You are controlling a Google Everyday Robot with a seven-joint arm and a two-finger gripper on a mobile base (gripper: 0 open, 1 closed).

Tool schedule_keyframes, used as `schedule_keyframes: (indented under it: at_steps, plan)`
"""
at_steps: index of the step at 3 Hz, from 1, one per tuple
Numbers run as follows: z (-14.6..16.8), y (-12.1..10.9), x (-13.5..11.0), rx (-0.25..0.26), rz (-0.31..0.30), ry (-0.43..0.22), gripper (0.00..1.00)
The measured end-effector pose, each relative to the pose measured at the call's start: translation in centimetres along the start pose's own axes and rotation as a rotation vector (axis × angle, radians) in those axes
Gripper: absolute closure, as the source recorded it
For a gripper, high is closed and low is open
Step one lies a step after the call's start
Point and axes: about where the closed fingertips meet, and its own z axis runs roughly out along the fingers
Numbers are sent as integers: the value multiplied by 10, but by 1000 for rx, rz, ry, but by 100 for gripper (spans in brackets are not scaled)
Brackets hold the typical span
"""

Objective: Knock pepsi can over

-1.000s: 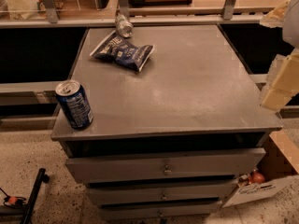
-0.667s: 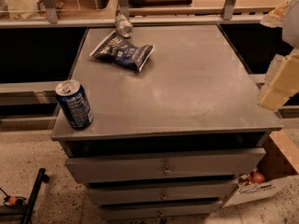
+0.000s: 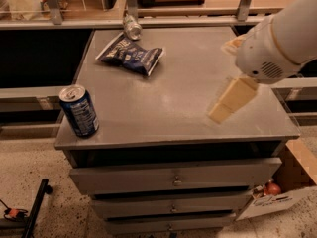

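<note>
The pepsi can (image 3: 79, 110), dark blue with a silver top and white print, stands upright at the front left corner of the grey cabinet top (image 3: 183, 103). My gripper (image 3: 224, 107), cream-coloured at the end of the white arm (image 3: 277, 38), hangs over the right part of the top, pointing down and to the left. It is far to the right of the can and touches nothing.
A flat dark blue chip bag (image 3: 130, 56) lies at the back left. A small silvery can (image 3: 132, 27) lies at the back edge. Drawers (image 3: 173, 178) sit under the top. A cardboard box (image 3: 290, 182) stands on the floor at the right.
My arm has swung in from the right edge and now reaches over the right part of the cabinet top. The pepsi can, bag and small can have not moved.
</note>
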Motion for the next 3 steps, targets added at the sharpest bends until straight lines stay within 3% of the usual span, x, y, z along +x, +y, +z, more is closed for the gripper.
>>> schedule_keyframes:
  at_steps: [2,3]
  plan:
    - [84,17,-114,-91,-30,-420,0]
    - [85,21,-128,-95,-37,-452,0]
